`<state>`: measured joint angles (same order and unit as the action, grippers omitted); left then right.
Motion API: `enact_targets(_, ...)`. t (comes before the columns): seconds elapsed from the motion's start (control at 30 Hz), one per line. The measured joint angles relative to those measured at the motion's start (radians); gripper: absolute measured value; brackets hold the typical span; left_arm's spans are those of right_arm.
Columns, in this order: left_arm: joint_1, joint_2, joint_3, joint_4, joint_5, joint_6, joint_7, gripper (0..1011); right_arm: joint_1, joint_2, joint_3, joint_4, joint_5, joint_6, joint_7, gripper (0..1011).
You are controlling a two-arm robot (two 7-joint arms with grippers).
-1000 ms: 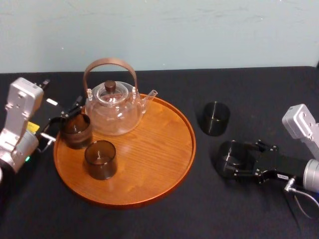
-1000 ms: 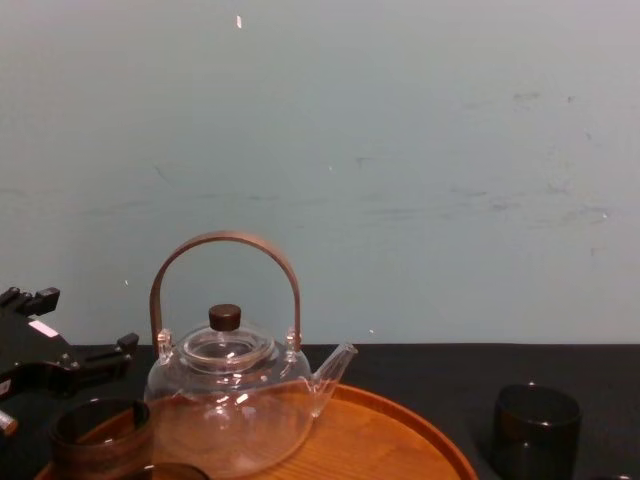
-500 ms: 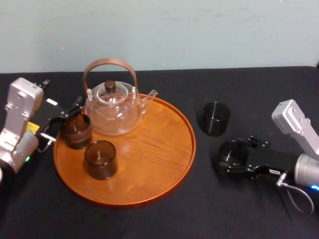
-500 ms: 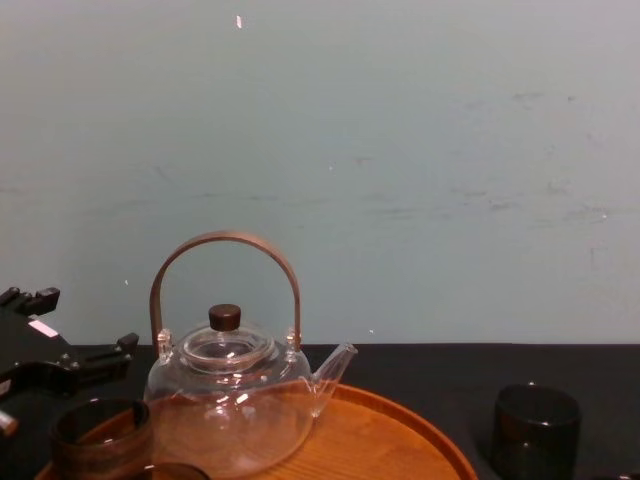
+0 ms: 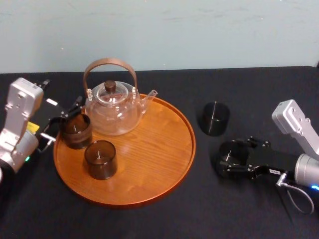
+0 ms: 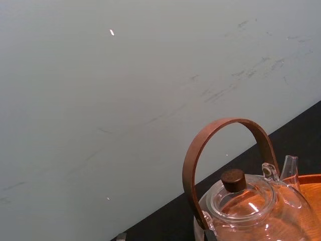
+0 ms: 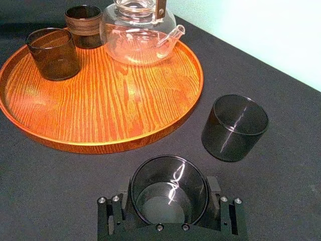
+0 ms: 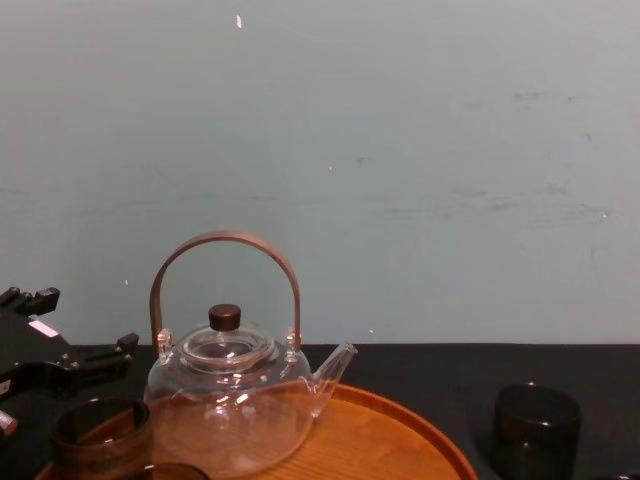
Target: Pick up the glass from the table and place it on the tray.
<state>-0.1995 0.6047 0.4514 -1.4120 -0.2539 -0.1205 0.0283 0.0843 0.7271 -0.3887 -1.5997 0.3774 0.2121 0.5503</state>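
watching the right gripper (image 7: 169, 198) at the lower middle of the right wrist view: it's clamped on the glass (image 7: 169, 186), jaws on either side of the wall, low over the black table (image 5: 239, 209) at the right of the head view, well apart from the tray (image 5: 174, 174). whether it's off the table yet you can't tell. risks as i judge them: smooth round glass, so it may slip or tilt if you lift fast. a second dark glass (image 5: 215, 118) stands just up-left of the gripper, near the tray rim; drift up the frame and you knock it. carry too low and the base catches the raised rim. tray's left half is crowded with the teapot (image 5: 112, 109), plain tumbler (image 5: 100, 159) and banded tumbler (image 5: 76, 130), so aim for the bare right part. left gripper (image 5: 64, 119) sits spread open by the banded tumbler, idle.
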Motion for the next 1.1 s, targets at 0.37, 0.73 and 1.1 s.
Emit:
enact_targets(0.37, 0.000, 0.000, 0.000, 0.000, 0.000, 0.000, 0.000, 1001, -0.001, 0.001, 0.001, -0.001, 0.002, -0.001, 0.001, 905)
enact_targets(0.73, 0.000, 0.000, 0.000, 0.000, 0.000, 0.000, 0.000, 1001, -0.002, 0.002, 0.002, -0.001, 0.003, -0.002, 0.002, 905)
enact_targets(1.1, 0.000, 0.000, 0.000, 0.000, 0.000, 0.000, 0.000, 1001, 0.008, -0.001, 0.005, 0.004, 0.015, -0.034, 0.018, 905)
